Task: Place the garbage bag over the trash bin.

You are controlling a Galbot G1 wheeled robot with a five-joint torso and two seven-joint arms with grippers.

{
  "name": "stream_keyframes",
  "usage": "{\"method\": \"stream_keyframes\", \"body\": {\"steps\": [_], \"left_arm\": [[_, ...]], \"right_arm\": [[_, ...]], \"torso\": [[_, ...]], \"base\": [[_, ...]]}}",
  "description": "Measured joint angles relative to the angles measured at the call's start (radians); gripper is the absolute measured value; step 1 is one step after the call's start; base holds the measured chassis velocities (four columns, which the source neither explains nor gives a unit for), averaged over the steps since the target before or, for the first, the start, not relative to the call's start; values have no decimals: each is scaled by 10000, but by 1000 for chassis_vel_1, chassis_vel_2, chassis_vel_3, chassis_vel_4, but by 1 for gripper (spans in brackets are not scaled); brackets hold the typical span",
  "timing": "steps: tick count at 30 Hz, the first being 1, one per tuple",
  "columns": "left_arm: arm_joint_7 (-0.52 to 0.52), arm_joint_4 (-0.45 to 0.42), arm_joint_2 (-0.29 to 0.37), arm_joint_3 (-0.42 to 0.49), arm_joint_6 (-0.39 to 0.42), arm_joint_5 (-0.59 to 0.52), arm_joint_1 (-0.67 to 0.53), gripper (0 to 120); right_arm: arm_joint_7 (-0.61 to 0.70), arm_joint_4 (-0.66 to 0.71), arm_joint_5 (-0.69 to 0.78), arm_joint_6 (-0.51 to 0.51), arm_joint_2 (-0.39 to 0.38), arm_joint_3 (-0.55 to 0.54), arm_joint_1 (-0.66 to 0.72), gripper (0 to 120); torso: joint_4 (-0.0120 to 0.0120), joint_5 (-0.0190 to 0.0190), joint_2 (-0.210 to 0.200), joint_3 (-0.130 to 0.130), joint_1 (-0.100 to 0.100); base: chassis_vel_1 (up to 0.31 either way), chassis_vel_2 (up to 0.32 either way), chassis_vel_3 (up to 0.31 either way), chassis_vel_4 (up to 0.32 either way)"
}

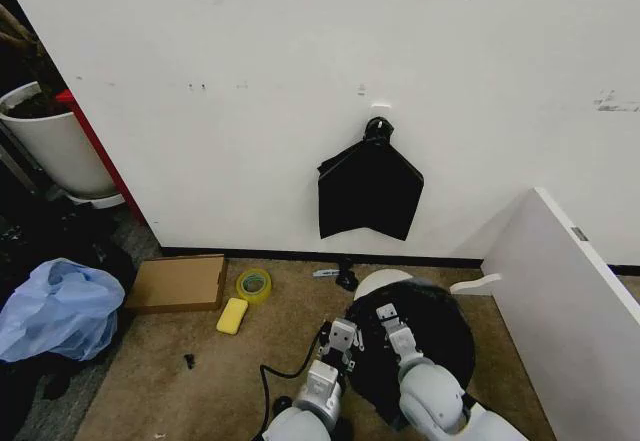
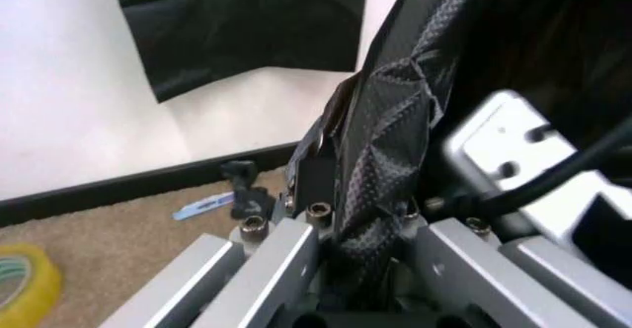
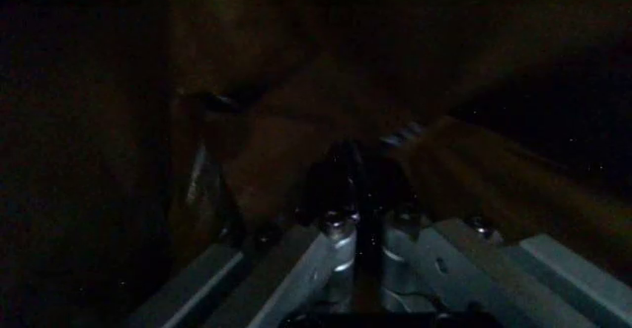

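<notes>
Garbage bag: thin, glossy black plastic bag, wrinkled, draped over the bin on the brown carpet floor, low in the head view, just before the white wall.
Trash bin: small round white plastic bin, mostly covered by the black film; a crescent of white rim bare on the wall side.
Left gripper: left gripper at the bag's left edge; in the left wrist view pinching a bunched fold of black film between the two metal fingers.
Right gripper: right gripper on top of the bag, near the bin's middle; in the right wrist view pressed together on dark film, surroundings too dark to read.
Wall: flat black fan-shaped sheaf of bags with a knotted top, hanging from a hook.
Floor, left side: flat cardboard box, yellow tape roll, yellow sponge, light blue plastic bag.
Right side: white board, leaning, beside the bin.
</notes>
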Motion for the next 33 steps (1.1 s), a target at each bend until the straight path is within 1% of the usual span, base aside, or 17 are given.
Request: {"method": "stream_keyframes", "body": {"steps": [8,11,17,23,27,29,32,33], "left_arm": [[224,-88,136,307,-69,123,127,0],[240,-110,191,315,-75,129,145,0],[277,-247,275,291,-138,-93,184,0],[297,-448,522,195,-213,-291,233,0],[207,-397,478,123,-186,-288,244,0],[-1,-267,361,51,-30,-396,211,0],[-483,-175,117,-125,431,-933,66,0],[-483,-175,117,-125,431,-933,66,0]], "right_arm": [[57,-240,-116,-1,231,262,-143,0],[58,-331,-171,12,204,292,-156,0],[16,-520,-186,368,147,426,-163,0],[-85,-699,-196,563,152,439,-109,0],[-109,-410,-201,563,113,479,-251,0],[-197,52,-249,564,36,557,-476,0],[-653,1051,-507,826,-221,707,-1028,0],[-653,1051,-507,826,-221,707,-1028,0]], "torso": [[0,0,0,0,0],[0,0,0,0,0],[-1,0,0,0,0],[0,0,0,0,0],[0,1,0,0,0],[1,1,0,0,0],[0,0,0,0,0],[0,0,0,0,0]], "base": [[0,0,0,0],[0,0,0,0],[0,0,0,0],[0,0,0,0],[0,0,0,0],[0,0,0,0],[0,0,0,0],[0,0,0,0]]}}
